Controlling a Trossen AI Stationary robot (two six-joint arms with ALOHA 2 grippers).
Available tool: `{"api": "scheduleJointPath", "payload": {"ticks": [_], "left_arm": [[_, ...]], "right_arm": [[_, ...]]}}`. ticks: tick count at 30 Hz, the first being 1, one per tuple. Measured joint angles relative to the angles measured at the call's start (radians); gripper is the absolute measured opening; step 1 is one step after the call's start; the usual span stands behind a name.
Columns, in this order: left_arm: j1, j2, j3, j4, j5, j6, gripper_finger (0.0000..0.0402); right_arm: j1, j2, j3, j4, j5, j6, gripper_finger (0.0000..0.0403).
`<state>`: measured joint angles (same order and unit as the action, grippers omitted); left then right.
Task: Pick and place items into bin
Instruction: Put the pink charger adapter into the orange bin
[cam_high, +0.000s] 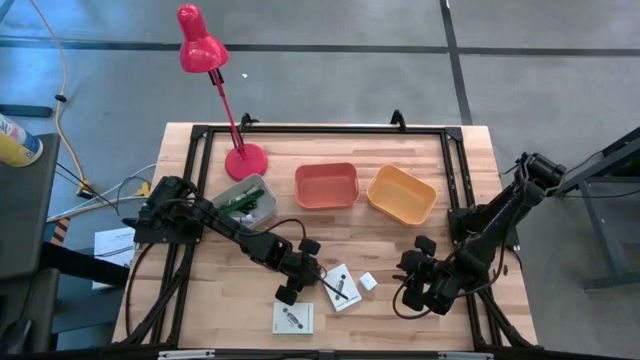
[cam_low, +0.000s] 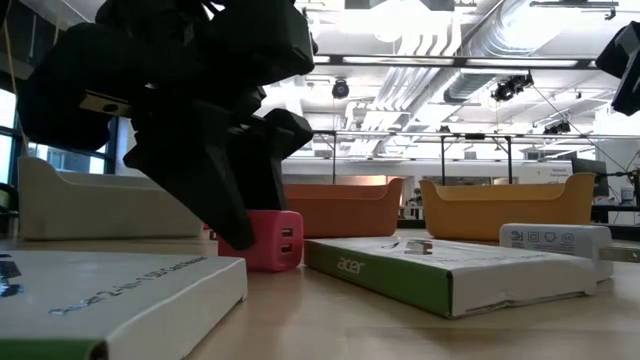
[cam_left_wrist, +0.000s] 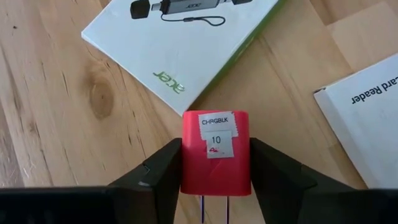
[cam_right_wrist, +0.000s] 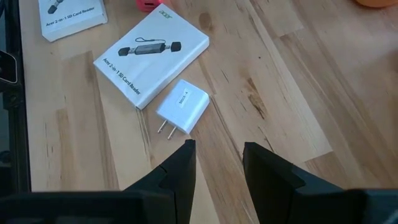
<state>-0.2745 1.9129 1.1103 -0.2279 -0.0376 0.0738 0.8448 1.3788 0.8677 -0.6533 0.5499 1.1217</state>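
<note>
A small pink charger block (cam_left_wrist: 216, 149), labelled CHRGBLK, sits between my left gripper's (cam_left_wrist: 216, 183) fingers, metal prongs toward the wrist. In the low view the pink block (cam_low: 272, 243) is at table level under my left gripper (cam_low: 240, 205), USB ports facing the near edge. From above, my left gripper (cam_high: 300, 268) hides it. My right gripper (cam_right_wrist: 217, 155) hovers open over bare wood, short of a white charger (cam_right_wrist: 183, 106). Two white card-reader boxes (cam_high: 342, 288) (cam_high: 293, 318) lie flat near the near edge. My left gripper is shut on the pink charger block, pinching its two opposite side faces (cam_left_wrist: 186, 168) between the fingers (cam_left_wrist: 158, 177). The fingers come down at a slant from the table's left. The block's underside appears to be on the table; I cannot tell if it is lifted.
Three bins stand toward the far side: a grey bin (cam_high: 262, 190) holding green items, a salmon bin (cam_high: 327, 166) and an orange bin (cam_high: 385, 175). A red desk lamp (cam_high: 245, 160) stands beside the grey bin. The white charger (cam_high: 369, 282) lies between the two grippers.
</note>
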Motion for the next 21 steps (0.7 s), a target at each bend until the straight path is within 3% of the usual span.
{"api": "scheduleJointPath", "payload": {"ticks": [10, 21], "left_arm": [[0.000, 0.000, 0.000, 0.001, 0.000, 0.000, 0.0140], [0.000, -0.006, 0.010, -0.012, 0.000, 0.002, 0.0154]], "right_arm": [[0.000, 0.000, 0.000, 0.000, 0.000, 0.000, 0.0124], [0.000, 0.000, 0.000, 0.000, 0.000, 0.000, 0.0124]]}}
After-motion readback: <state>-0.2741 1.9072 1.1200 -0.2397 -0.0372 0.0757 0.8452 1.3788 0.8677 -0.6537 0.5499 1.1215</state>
